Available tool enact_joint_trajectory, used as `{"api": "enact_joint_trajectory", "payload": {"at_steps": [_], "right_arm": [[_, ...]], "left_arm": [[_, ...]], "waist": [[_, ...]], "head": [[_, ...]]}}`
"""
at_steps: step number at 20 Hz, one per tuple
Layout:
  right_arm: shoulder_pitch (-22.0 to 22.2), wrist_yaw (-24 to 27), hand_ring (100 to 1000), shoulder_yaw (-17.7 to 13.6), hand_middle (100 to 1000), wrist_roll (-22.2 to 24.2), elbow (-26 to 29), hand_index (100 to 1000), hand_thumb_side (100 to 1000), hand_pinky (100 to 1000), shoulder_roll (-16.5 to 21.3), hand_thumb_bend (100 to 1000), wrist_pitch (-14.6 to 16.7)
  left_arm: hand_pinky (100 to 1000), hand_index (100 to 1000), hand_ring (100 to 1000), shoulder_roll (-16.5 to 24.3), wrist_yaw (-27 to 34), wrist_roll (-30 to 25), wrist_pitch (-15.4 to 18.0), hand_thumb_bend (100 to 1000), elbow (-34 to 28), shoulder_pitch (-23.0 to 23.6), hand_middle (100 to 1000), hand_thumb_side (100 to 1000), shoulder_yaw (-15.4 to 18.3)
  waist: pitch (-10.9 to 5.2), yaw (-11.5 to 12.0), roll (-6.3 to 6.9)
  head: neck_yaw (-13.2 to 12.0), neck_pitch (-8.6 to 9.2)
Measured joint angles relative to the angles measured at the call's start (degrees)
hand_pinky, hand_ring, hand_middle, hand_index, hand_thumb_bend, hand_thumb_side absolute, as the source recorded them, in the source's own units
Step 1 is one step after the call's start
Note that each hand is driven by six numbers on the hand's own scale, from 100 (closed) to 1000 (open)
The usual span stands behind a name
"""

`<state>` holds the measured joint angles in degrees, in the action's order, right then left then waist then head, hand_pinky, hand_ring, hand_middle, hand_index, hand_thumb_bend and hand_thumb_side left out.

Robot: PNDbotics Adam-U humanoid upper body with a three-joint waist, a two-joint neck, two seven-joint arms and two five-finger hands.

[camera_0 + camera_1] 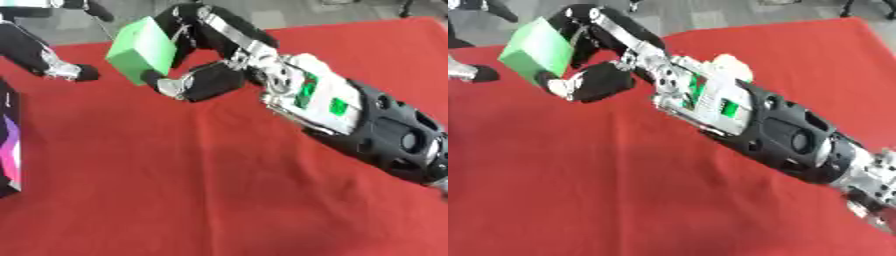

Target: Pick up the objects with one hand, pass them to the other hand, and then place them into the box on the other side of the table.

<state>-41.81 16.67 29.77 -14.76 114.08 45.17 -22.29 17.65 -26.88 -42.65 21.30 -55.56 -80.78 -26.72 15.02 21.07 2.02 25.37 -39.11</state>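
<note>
My right hand (206, 75) grips the green block (143, 49) between thumb and fingers, aloft over the red tabletop (219, 190); left hand (61, 67) sits nearby, fingers open, empty; risk: the block slips during transfer if released early.

Counter (219, 200) covered edge to edge with red cloth (579, 190), surface flat, mostly smooth. Far edge runs askew across top of view, grey floor (710, 15) beyond it. Box (9, 145) lies on cloth at counter's left edge, only part in view: dark side, purple-pink panel. Cannot tell whether box is open.
</note>
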Motion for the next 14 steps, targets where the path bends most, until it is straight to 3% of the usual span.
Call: {"api": "enact_joint_trajectory", "payload": {"at_steps": [6,14], "right_arm": [[-0.01,0.00,505,0.00,373,-0.16,0.00,541,100,633,0.00,100,-0.13],[-0.02,0.00,505,0.01,373,-0.39,0.00,539,100,632,0.00,100,-0.41]], "left_arm": [[1000,952,960,-0.01,2.59,-0.58,-0.58,282,-0.14,-0.22,885,605,-0.47],[1000,955,963,-0.02,4.85,-0.76,-0.76,281,-2.01,-0.42,890,700,-2.98]], "waist": [[0.09,0.13,0.00],[0.33,0.38,0.01]], "head": [[0.00,0.00],[0.04,0.00]]}}
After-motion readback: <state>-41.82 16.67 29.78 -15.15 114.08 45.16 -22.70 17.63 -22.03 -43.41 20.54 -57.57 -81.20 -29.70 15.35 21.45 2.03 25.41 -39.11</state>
